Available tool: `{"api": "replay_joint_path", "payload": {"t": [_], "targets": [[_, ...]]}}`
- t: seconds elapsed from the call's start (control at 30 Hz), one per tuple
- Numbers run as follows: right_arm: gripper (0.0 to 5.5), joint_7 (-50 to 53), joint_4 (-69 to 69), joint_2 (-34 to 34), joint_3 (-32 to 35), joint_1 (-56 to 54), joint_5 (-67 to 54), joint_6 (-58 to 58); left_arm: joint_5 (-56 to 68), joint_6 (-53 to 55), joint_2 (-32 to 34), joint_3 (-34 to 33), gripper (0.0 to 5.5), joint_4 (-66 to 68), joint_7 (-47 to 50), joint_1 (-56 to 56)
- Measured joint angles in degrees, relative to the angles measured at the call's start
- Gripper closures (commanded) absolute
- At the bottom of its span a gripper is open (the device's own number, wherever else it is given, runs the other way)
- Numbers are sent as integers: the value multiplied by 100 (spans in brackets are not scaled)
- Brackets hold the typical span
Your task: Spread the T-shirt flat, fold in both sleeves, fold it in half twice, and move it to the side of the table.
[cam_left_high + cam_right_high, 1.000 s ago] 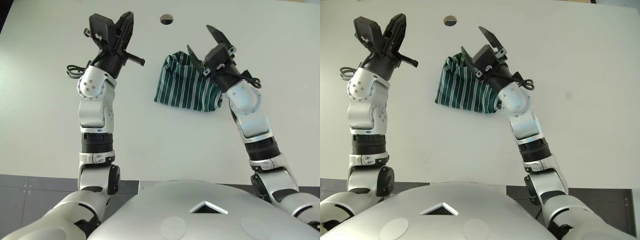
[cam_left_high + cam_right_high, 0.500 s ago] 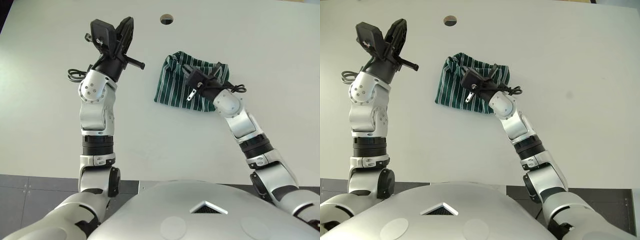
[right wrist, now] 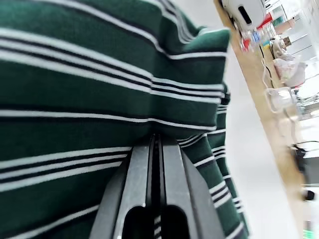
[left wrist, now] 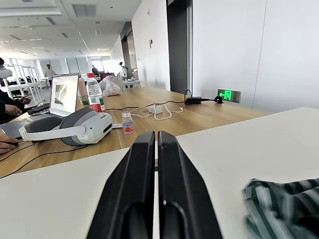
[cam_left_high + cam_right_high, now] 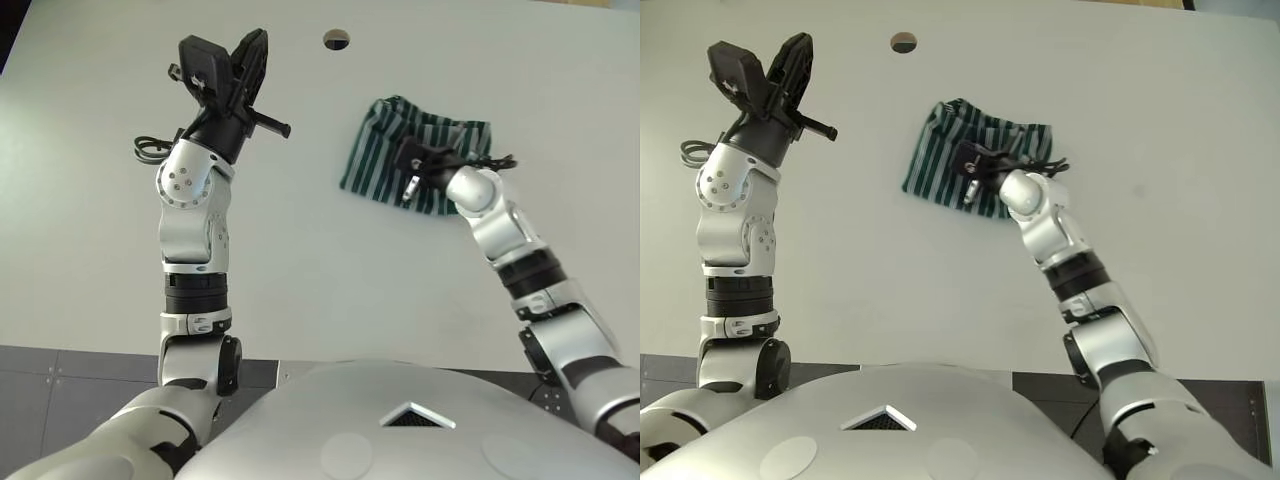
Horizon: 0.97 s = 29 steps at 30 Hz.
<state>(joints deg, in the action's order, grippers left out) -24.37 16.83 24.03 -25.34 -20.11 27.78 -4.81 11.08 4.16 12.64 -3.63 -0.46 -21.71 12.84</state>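
The folded dark green, white-striped cloth T-shirt (image 5: 372, 160) lies right of the small round hole (image 5: 336, 39) in the white table (image 5: 300, 250), nearer the robot. The right gripper (image 3: 154, 142) bears on it with jaws pressed together. The left gripper (image 4: 156, 137), likewise closed, hangs left of the hole. With the cloth pinched, a push could drag the top layers loose

Left arm (image 5: 190, 215) bent upright at the elbow near the table's left side. Left gripper (image 4: 156, 135) raised high, aimed at the far edge, fingers pressed together. Right arm (image 5: 512, 240) stretched forward and low. Right gripper (image 3: 155, 142) down at the table surface, fingers closed together.
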Motion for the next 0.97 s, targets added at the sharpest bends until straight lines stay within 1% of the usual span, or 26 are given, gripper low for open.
{"api": "replay_joint_path", "payload": {"t": [0.03,0.1,0.17,0.27,0.33,0.43,0.5,0.57,0.63,0.67,0.7,0.8,0.87,0.9,0.97], "targets": [[536,-56,-283,485,45,243,142,31,0,7,-1,0,540,-4,0,-5],[536,-133,-618,1119,163,594,359,88,0,11,-2,0,540,-12,0,-11],[536,-215,-999,2015,339,1095,706,107,1,24,7,-3,540,-18,-1,-25],[536,-223,-1149,2793,480,1530,1165,105,3,38,1,10,540,-21,-18,-33],[536,-208,-1117,3033,540,1667,1365,103,6,39,-5,43,540,-24,-28,-67],[536,-73,-1004,3028,733,1743,1318,65,9,42,-31,80,540,-24,-44,-104],[536,117,-1239,2690,1139,1824,842,8,58,49,-59,130,540,-38,-88,-130],[536,524,-1845,2109,1743,1851,112,104,111,15,-102,186,540,-120,-174,-322],[536,807,-2379,1696,2187,1942,-404,157,102,-108,-112,233,540,-185,-182,-602],[536,1070,-2885,1262,2491,2127,-863,281,-11,-280,-130,280,540,-252,-140,-891],[536,1286,-3327,840,2660,2370,-1236,454,-152,-444,-142,328,540,-316,-42,-1152],[536,1830,-4193,-100,2870,3087,-1865,844,-717,-1132,-156,376,540,-697,355,-1710],[536,2139,-4425,-553,2781,3496,-1956,1217,-998,-1519,-197,371,540,-825,607,-1991],[536,2321,-4465,-915,2617,3841,-1946,1492,-1149,-1788,-242,359,540,-886,781,-2257],[536,2498,-4413,-1128,2540,4060,-1895,1752,-1258,-1947,-280,323,540,-884,977,-2515]]}}
